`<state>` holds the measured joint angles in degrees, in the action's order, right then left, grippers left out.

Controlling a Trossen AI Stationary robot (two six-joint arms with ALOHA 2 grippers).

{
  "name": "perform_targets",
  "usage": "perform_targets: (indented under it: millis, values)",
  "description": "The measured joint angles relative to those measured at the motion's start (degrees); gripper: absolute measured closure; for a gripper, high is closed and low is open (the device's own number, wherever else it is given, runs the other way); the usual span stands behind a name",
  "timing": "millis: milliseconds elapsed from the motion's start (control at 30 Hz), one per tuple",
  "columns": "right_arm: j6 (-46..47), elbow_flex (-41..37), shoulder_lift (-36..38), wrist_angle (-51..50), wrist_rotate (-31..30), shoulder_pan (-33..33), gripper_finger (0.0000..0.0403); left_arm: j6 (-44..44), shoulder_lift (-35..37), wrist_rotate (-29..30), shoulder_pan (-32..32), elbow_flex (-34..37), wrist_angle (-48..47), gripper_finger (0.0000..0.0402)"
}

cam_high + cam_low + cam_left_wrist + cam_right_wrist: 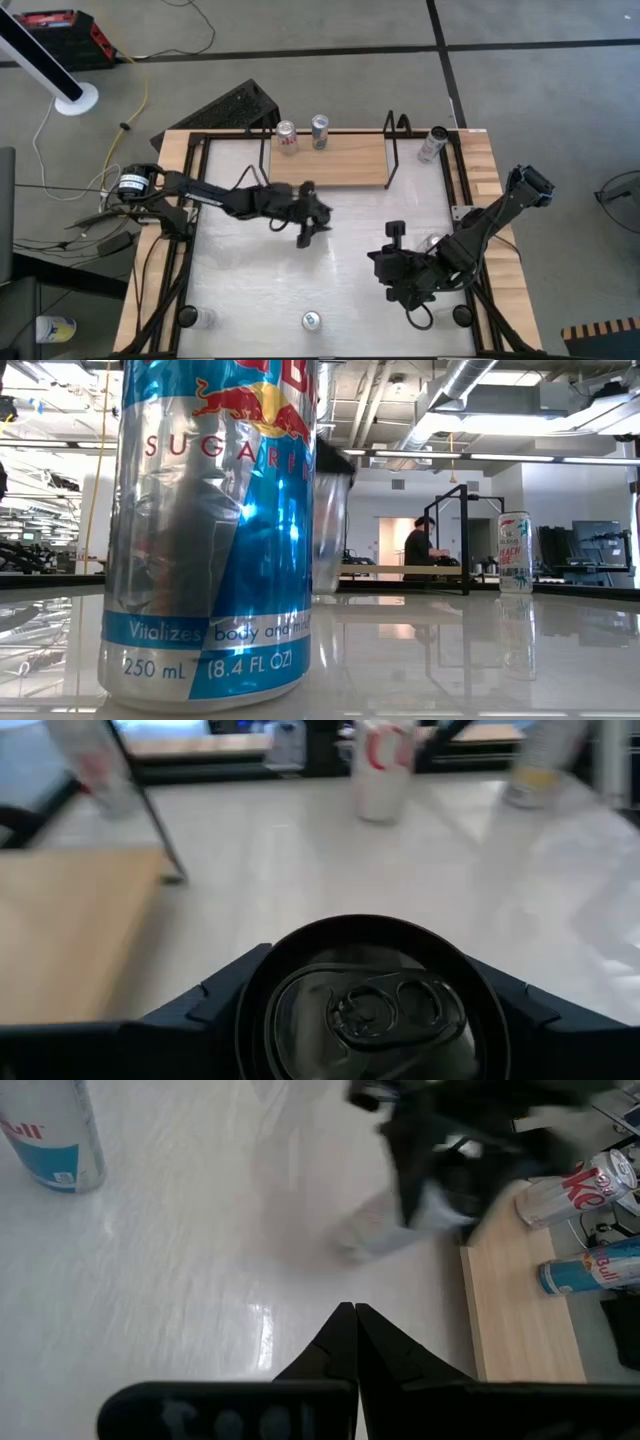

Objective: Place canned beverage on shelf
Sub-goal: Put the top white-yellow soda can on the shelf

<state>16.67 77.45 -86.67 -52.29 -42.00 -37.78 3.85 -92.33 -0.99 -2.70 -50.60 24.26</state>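
Carrying a can (372,1010), the left tool (310,222) sits near the middle of the bench (250,290), its fingers (215,1005) flanking the can's rim on both sides in the left wrist view. The can is held tilted above the white surface, just off the shelf (335,163) toward 6 o'clock in the high view. The shelf's light-wood board lies along the far edge of the bench at 12 o'clock, and two cans (287,136) stand at its back-left part, a third can (433,143) just outside its right upright end.

To do this step well, I would judge the squeeze should keep both fingers square on the can's sides, below the rim, so it does not shift on the way. The carry should clear the shelf's thin black wire frame while travelling toward 12 o'clock, then set down on bare board to the right of the two cans already there.

The right tool (352,1342), with fingers pressed together and empty, waits toward 4 o'clock on the bench. Another can (311,320) stands alone at the near edge at 6 o'clock.
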Motion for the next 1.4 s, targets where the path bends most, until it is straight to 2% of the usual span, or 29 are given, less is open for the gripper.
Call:
perform_targets:
  millis: [133, 267, 433, 567, 733, 833, 1067, 1233, 1300, 1400]
  values:
    - [0.0, 0.0, 0.0, -2.4, -0.2, 0.0, 0.0382, 5.2, -0.5, 1.3, -2.5, -11.1, -8.2, 0.0169]
    - [0.8, 0.0, 0.0, -5.4, -0.4, 0.0, 0.0382, 7.8, -0.6, -0.7, -7.5, -18.1, -11.1, 0.0169]
    - [0.9, 0.0, 0.4, -9.2, -2.0, -0.1, 0.0382, 5.1, -1.0, -3.0, -16.2, -20.6, -10.1, 0.0169]
    - [0.9, 0.0, 1.3, -10.5, -4.4, -0.1, 0.0382, 0.1, -6.0, -7.5, -21.2, -20.7, -5.1, 0.0169]
    - [1.0, 0.0, 2.0, -10.5, -4.8, 0.4, 0.0382, -1.6, -14.8, -12.1, -22.4, -25.4, -4.6, 0.0169]
    - [1.1, 0.0, 2.0, -10.9, -4.7, 0.4, 0.0382, -1.7, -17.9, -12.8, -22.3, -27.7, -4.8, 0.0169]
    - [1.3, 0.0, 2.0, -11.7, -4.6, 0.4, 0.0382, -1.4, -20.4, -12.8, -22.3, -29.8, -3.9, 0.0169]
    - [1.5, 0.0, 2.0, -11.7, -4.6, 0.4, 0.0382, 2.4, -20.4, -12.6, -22.2, -29.8, -4.4, 0.0168]
    - [1.7, 0.0, 2.0, -11.6, -4.6, 0.4, 0.0382, 2.5, -20.4, -12.6, -22.1, -29.8, -4.5, 0.0139]
    - [2.3, 0.0, 2.0, -11.6, -4.6, 0.4, 0.0382, 2.5, -20.2, -11.9, -22.1, -29.9, -4.1, 0.0071]
